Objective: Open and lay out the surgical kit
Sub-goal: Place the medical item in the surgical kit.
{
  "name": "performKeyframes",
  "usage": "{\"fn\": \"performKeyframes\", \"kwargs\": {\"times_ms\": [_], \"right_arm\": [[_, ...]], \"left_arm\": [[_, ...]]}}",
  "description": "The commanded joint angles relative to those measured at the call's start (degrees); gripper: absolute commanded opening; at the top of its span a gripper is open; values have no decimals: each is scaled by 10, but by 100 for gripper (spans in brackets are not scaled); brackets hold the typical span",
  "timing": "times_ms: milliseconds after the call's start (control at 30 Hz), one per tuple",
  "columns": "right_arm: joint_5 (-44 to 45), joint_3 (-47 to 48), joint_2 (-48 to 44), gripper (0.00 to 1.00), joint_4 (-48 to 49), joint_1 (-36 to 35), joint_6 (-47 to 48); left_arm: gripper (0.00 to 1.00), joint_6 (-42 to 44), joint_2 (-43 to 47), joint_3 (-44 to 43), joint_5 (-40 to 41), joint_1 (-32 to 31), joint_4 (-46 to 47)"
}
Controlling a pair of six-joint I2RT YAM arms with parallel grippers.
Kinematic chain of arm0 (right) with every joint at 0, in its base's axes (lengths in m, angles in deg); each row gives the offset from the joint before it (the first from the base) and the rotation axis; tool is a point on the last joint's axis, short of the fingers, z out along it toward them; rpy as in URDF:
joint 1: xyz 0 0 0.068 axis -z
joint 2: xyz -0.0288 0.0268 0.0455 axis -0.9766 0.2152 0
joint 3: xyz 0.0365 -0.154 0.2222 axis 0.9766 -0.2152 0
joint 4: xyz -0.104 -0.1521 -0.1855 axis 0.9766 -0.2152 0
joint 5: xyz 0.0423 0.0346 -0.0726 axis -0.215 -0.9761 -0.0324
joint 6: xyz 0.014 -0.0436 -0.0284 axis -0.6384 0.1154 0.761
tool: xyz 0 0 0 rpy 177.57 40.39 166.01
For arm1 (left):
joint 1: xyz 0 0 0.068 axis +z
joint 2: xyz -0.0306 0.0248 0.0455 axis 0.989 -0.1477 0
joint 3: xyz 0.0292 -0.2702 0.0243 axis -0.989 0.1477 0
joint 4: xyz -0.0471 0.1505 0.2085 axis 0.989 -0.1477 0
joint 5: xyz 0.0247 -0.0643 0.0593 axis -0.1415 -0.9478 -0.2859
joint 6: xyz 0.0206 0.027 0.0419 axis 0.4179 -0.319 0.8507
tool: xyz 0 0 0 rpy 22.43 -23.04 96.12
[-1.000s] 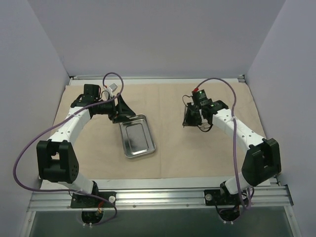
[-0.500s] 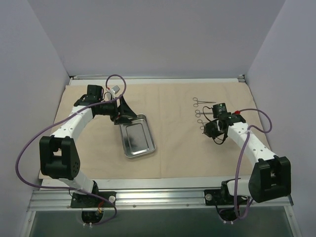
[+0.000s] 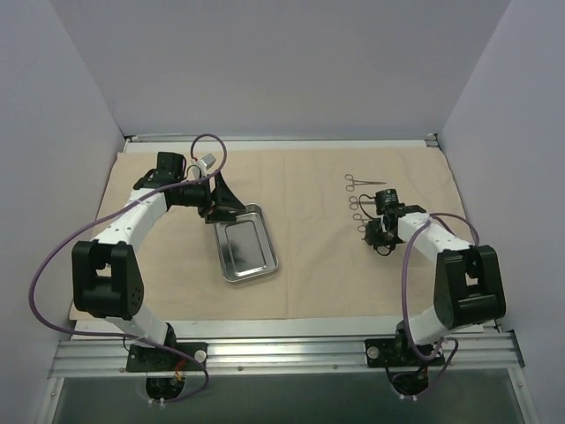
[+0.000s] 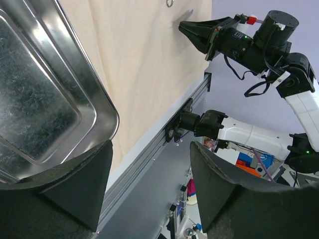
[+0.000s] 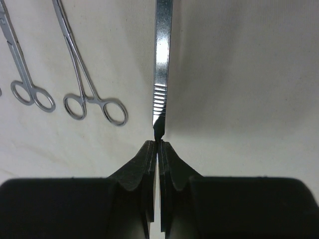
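Observation:
The beige cloth wrap (image 3: 309,274) lies spread flat over the table. The steel tray (image 3: 245,243) sits on it left of centre. My left gripper (image 3: 224,204) is open at the tray's far left corner; in the left wrist view (image 4: 151,145) the tray (image 4: 45,94) lies just beyond its left finger (image 4: 79,184). My right gripper (image 3: 371,231) is low over the cloth, shut on the tip of a flat ridged steel handle (image 5: 162,59). Two ring-handled forceps (image 5: 94,104) (image 5: 31,92) lie to its left. One forceps (image 3: 362,183) lies farther back.
A metal rail (image 3: 282,353) runs along the near table edge, with both arm bases on it. Plain walls close in the left, right and back. Purple cables loop off both arms. The right arm (image 4: 239,42) shows across the cloth in the left wrist view.
My right gripper has pulled back toward the near right, uncovering the forceps on the cloth, and its arm has folded in. The left gripper has shifted slightly at the tray's corner.

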Motion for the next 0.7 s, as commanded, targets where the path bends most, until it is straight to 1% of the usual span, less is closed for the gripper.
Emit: {"fn": "performKeyframes", "kwargs": {"times_ms": [0, 200, 367, 400, 467, 500, 667], "right_arm": [[35, 20, 42, 0, 16, 7, -21], [42, 50, 87, 0, 17, 7, -24], [42, 62, 98, 1, 4, 6, -26], [42, 62, 100, 7, 2, 6, -26], [43, 63, 99, 16, -2, 6, -24], [44, 64, 96, 24, -7, 6, -22], [61, 85, 76, 37, -50, -3, -7]], "left_arm": [[72, 18, -5, -15, -17, -2, 9], [72, 21, -9, -12, -17, -2, 10], [72, 22, -14, -12, -21, -1, 14], [72, 21, -15, -12, -20, -1, 14], [72, 23, -18, -14, -22, -1, 13], [72, 22, -19, -15, -22, -1, 13], [72, 24, -24, -18, -22, -2, 11]]}}
